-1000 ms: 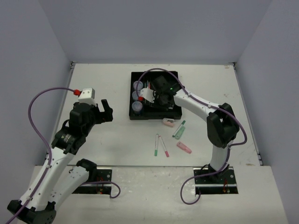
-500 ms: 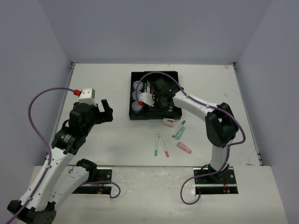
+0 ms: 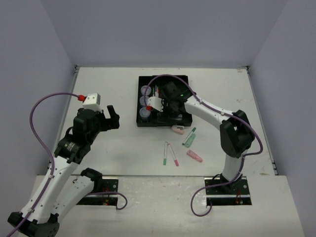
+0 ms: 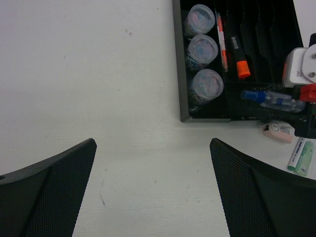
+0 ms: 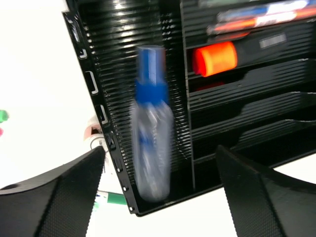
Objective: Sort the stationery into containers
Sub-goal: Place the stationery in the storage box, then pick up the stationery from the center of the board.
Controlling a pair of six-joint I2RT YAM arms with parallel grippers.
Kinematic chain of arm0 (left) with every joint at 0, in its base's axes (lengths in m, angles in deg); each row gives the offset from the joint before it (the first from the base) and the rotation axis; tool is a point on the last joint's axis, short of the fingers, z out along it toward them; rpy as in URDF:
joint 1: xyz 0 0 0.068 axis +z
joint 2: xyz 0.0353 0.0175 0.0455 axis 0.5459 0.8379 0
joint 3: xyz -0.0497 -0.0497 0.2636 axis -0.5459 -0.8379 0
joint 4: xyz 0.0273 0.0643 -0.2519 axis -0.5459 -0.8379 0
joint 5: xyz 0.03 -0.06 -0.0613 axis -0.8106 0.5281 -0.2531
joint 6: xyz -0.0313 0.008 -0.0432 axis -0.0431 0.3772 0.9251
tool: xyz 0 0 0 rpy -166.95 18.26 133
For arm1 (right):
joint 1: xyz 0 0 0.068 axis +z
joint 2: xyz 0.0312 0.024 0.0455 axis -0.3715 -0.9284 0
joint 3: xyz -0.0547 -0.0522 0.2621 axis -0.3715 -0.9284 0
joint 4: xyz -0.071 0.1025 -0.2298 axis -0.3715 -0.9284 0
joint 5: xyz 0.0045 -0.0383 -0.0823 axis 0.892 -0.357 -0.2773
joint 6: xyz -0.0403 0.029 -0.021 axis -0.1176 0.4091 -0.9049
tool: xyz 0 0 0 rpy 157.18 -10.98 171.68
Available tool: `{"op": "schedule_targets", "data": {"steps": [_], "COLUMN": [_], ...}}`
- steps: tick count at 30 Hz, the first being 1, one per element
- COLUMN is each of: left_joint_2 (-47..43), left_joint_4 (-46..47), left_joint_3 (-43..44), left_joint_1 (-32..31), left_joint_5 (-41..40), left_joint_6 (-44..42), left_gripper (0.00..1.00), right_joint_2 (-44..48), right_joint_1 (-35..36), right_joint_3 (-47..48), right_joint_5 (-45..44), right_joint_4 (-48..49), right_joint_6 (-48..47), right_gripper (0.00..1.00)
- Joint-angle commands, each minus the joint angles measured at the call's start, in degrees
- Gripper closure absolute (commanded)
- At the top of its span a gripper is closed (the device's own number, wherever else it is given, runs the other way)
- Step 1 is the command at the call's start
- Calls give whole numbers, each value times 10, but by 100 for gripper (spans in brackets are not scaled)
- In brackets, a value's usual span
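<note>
The black tray (image 3: 163, 78) stands at the table's middle back. Three round pots (image 4: 202, 48) fill its left slot, with a thin red pen (image 4: 221, 37) and an orange-and-black marker (image 4: 239, 58) in narrow slots. My right gripper (image 5: 160, 192) hangs open over the tray's near end (image 5: 114, 148). A blue-and-clear marker (image 5: 150, 133), blurred, lies in the wide slot between the open jaws, free of them. My left gripper (image 4: 153, 187) is open and empty over bare table left of the tray. A pink eraser (image 3: 177, 130), a green marker (image 3: 189, 137), a pink marker (image 3: 194, 156) and two thin pens (image 3: 169, 153) lie on the table.
The loose stationery lies just in front of the tray's near right corner. White walls close the table at the back and both sides. The right arm (image 3: 217, 111) reaches across the tray's right side.
</note>
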State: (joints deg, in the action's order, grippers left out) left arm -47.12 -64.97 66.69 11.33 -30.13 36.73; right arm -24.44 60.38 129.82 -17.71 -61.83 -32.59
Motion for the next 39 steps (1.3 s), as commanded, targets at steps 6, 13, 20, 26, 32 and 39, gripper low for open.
{"op": "schedule_targets", "data": {"steps": [6, 13, 20, 26, 32, 39], "left_joint_2": [-7, -8, -13, -10, -14, -10], "left_joint_4": [23, 23, 21, 23, 24, 26], "left_joint_3": [-4, -5, -4, -4, -6, -5], "left_joint_1": [5, 5, 5, 5, 5, 5], "left_joint_5": [8, 5, 0, 6, 8, 15], "left_joint_6": [-14, -14, -13, -13, -14, -16], "left_gripper": [0, 0, 0, 0, 0, 0], "right_joint_2": [83, 131, 285, 283, 329, 333], "right_joint_1": [2, 1, -13, -24, -24, -24], "right_joint_3": [-2, -9, -120, -175, -305, -350], "right_joint_5": [22, -11, -378, -305, -222, -189], "right_joint_4": [9, 37, 171, 27, 52, 16], "right_joint_6": [9, 66, 603, 800, 863, 853], "right_gripper": [1, 1, 1, 1, 19, 23]}}
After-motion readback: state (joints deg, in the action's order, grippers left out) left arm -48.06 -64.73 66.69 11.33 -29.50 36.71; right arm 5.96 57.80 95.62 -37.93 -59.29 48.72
